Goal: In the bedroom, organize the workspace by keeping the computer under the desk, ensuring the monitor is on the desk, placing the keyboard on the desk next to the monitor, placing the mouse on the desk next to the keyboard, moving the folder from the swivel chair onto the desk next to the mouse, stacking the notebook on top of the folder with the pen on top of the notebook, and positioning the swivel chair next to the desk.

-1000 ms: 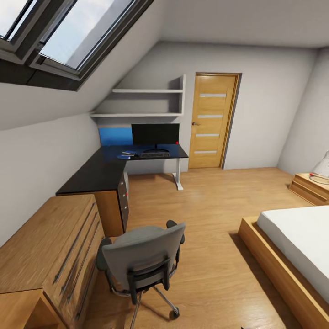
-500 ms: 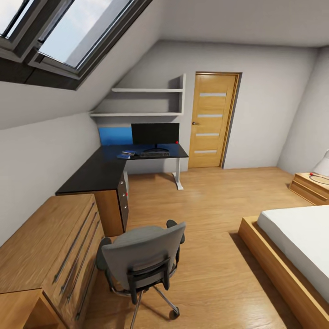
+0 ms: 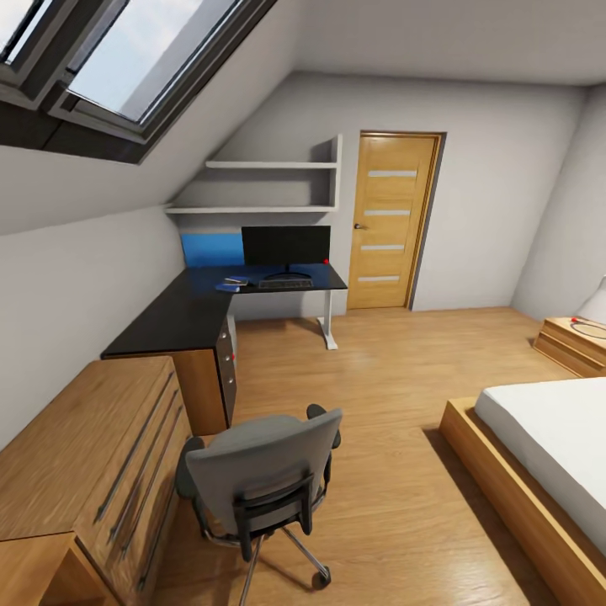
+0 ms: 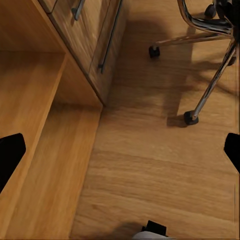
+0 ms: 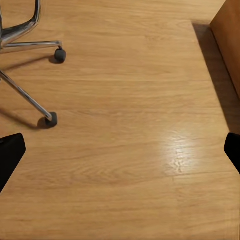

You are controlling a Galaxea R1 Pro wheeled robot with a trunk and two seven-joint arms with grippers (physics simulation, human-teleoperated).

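Observation:
The swivel chair (image 3: 257, 480) stands close in front of me on the plank floor, its grey back toward me and its seat partly hidden. Further back, the black L-shaped desk (image 3: 181, 316) carries the monitor (image 3: 286, 246) with the keyboard (image 3: 284, 284) in front of it. Left of the keyboard lie small flat blue and dark items (image 3: 235, 284), too small to name. The computer is partly in view under the desk. My left gripper (image 4: 120, 152) and right gripper (image 5: 120, 152) are open over bare floor, with the chair's casters (image 4: 190, 118) (image 5: 51, 119) nearby.
A light-wood drawer chest (image 3: 76, 471) stands at my near left against the sloped wall. A bed (image 3: 539, 454) and a nightstand (image 3: 576, 341) are on the right. A blue panel (image 3: 210, 251) leans behind the desk, and the wooden door (image 3: 391, 223) is beyond it.
The whole head view has shifted slightly, so the camera moved. The chair and the things on the desk stay where they were.

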